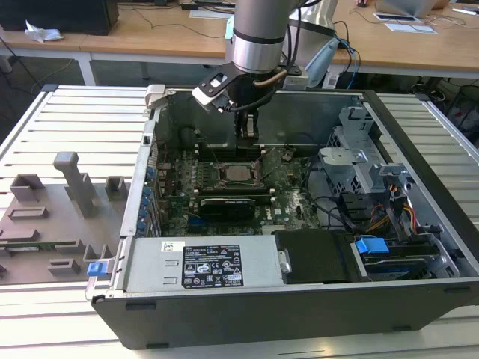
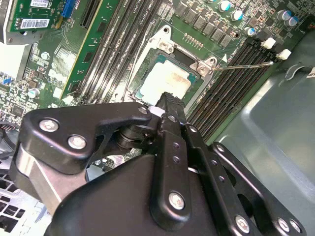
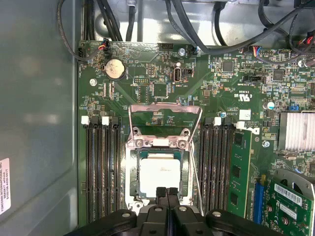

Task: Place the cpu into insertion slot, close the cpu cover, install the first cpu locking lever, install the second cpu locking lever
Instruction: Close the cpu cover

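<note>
First wrist view: gripper (image 3: 165, 191) pressed together over cpu (image 3: 158, 169), mem slots (image 3: 101, 167) either side, lever wire (image 3: 165, 105) near.

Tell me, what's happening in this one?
A robot arm reaches into an open PC case, its hand shut at the edge of the slot. The cpu sits in the slot with the cover raised open. A thin lever juts out sideways, apparently unlatched.
</note>
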{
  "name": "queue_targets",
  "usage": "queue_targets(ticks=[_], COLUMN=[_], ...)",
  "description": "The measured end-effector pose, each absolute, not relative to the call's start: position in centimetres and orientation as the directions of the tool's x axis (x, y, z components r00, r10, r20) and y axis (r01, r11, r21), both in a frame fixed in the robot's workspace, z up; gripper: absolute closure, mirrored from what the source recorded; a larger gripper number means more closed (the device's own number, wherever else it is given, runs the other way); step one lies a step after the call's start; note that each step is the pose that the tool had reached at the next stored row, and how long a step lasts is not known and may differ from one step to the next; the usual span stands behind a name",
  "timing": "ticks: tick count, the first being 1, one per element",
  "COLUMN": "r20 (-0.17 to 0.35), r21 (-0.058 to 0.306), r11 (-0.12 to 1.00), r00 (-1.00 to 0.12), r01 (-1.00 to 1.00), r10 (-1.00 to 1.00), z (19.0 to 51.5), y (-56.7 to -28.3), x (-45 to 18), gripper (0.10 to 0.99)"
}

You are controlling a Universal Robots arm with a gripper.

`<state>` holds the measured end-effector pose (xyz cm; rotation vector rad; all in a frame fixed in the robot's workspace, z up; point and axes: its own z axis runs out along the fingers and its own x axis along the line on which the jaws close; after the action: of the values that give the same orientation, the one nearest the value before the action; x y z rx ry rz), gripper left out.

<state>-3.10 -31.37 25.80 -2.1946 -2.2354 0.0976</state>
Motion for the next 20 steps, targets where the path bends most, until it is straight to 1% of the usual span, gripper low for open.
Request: queue_targets(ticks=[16, 20], r20=[-0.039, -0.041], r21=[-0.050, -0.050], r11=[0.017, 0.017], r00=[-0.019, -0.019], r01=[0.999, 0.999], r10=[0.999, 0.999], z=[25.8, 25.8], y=[-31.4, -31.4], x=[0.4, 2.4], gripper=[0.980, 0.980])
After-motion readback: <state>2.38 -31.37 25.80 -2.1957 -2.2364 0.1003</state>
